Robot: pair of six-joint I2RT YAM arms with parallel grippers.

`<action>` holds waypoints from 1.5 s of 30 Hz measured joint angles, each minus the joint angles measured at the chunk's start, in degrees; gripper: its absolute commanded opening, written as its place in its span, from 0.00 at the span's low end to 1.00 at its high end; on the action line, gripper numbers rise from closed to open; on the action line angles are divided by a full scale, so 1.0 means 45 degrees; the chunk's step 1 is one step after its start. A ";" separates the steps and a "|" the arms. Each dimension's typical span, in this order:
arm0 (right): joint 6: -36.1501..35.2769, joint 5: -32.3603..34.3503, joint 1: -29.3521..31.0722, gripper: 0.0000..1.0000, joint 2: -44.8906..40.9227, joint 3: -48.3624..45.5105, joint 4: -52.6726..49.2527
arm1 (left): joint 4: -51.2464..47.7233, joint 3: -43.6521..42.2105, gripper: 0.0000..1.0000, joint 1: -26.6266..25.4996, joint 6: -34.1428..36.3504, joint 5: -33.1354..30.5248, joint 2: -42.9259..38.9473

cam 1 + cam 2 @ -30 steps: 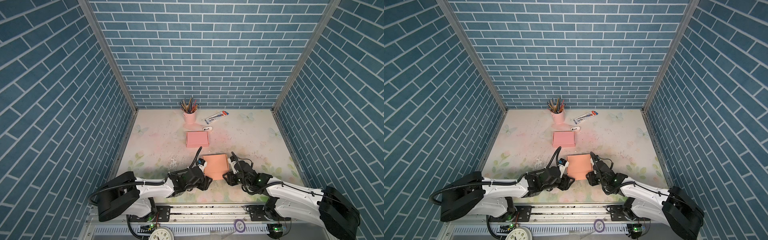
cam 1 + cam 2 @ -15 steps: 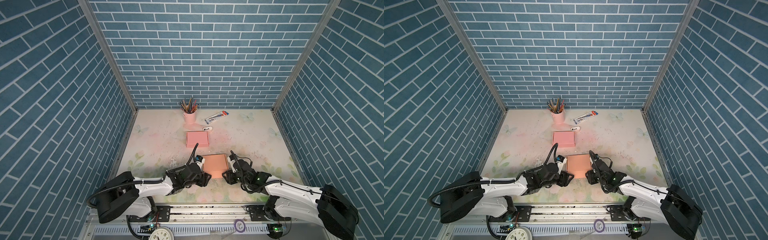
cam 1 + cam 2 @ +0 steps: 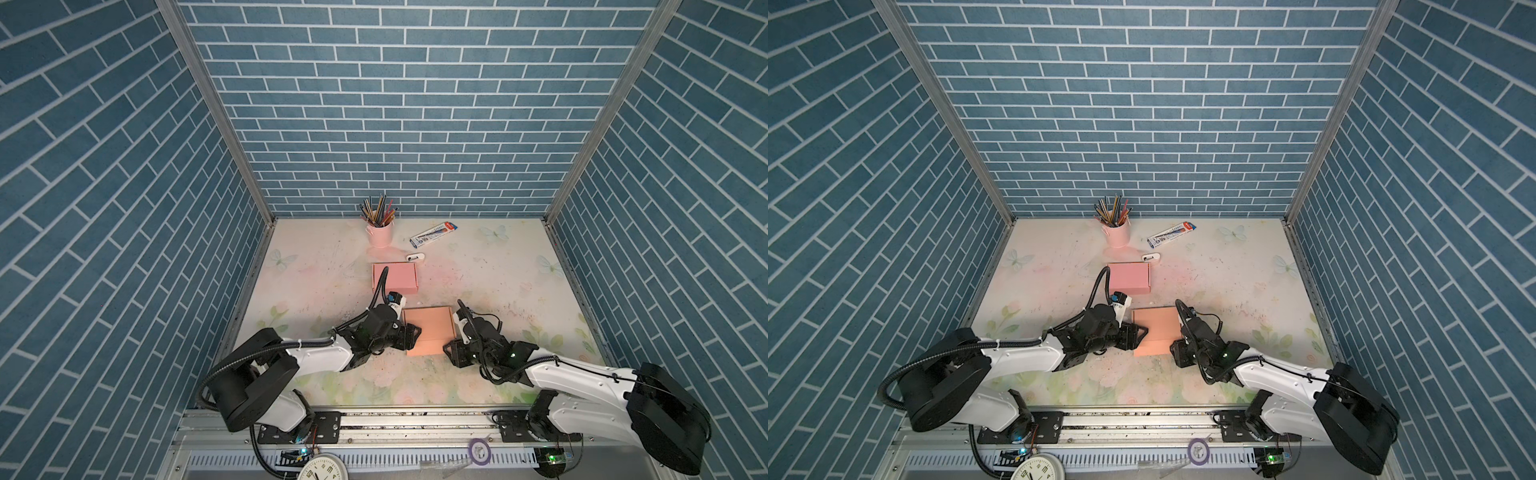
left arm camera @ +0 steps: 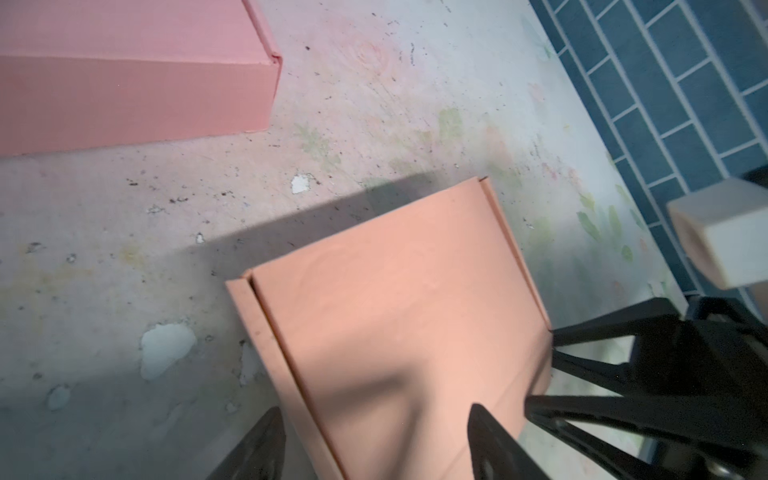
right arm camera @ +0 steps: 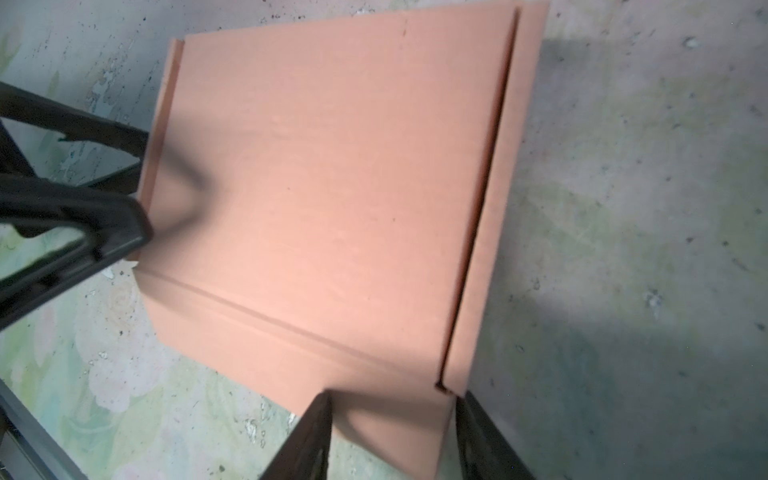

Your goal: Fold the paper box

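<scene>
Lying between both hands, paper box (image 3: 429, 330) edges sit inside their parted fingers.

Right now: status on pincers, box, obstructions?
Left pincer open at orange box left edge. Right pincer straddles right corner, grip unclear. Pink box behind, apart.

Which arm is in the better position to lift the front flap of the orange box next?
Probably the right. The right gripper straddles the near corner of the orange box, at its creased front flap. The left gripper stands open at the box's left edge, beside the lid, farther from that flap.
</scene>
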 measured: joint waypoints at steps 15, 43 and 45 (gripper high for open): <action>-0.0257 0.0733 0.0000 0.49 0.0811 0.0612 -0.0257 | 0.0724 0.0646 0.63 0.0112 0.0185 0.0024 0.1399; -0.0389 0.1384 -0.0073 0.50 -0.1078 0.1146 -0.1520 | -0.0631 0.0724 0.69 0.1593 0.0831 0.0675 -0.0457; -0.0389 0.1273 -0.0073 0.48 -0.1447 0.0991 -0.1481 | -0.0831 0.0918 0.71 0.1899 0.0991 0.0899 -0.0437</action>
